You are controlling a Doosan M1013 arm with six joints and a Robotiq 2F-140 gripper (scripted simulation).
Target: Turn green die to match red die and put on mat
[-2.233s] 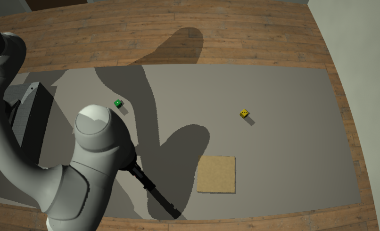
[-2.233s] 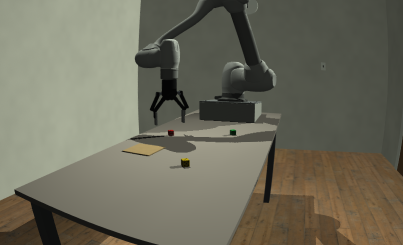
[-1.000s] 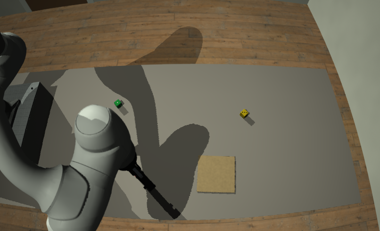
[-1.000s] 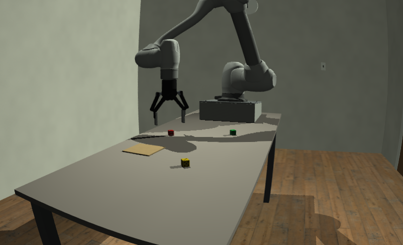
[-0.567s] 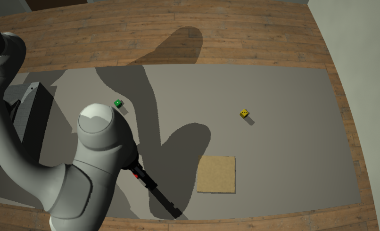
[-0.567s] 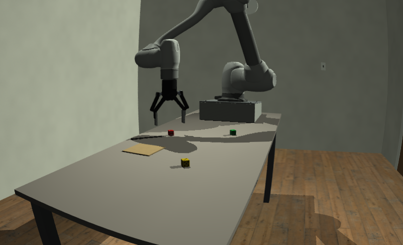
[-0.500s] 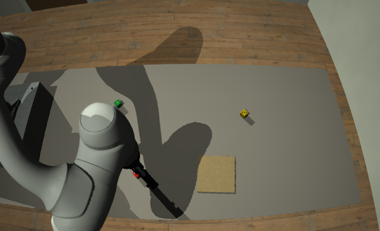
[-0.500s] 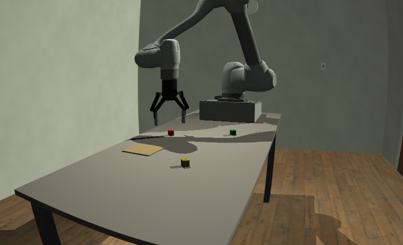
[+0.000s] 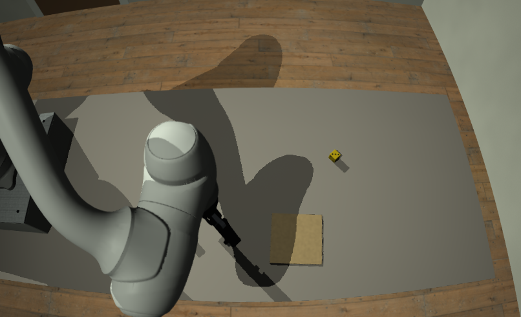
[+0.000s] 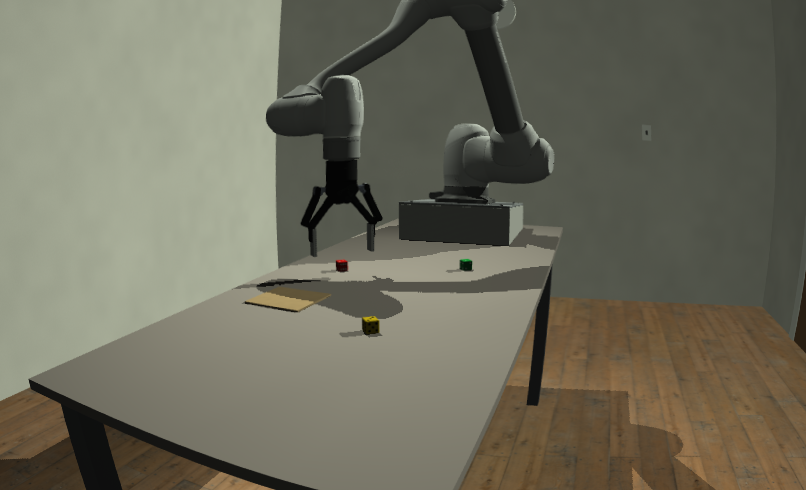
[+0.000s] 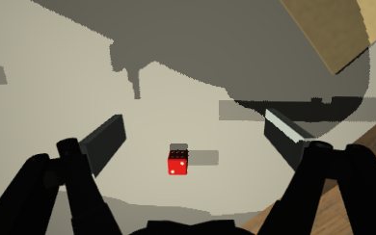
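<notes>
My gripper [image 10: 341, 246] is open and empty. It hangs above the red die [image 10: 341, 265], which sits flat on the table. In the wrist view the red die [image 11: 177, 162] lies between and below my open fingers; its top face is bright red with two pips. The green die [image 10: 466, 264] sits on the table to the right of the red die, near the robot base; the arm hides it in the overhead view. The tan mat [image 9: 296, 239] lies flat on the table and also shows in the side view [image 10: 288, 299].
A yellow die [image 9: 334, 156] sits on the table beyond the mat, also in the side view [image 10: 370, 325]. The grey base block [image 10: 459, 220] stands at the table's far end. The table edge runs close by the red die.
</notes>
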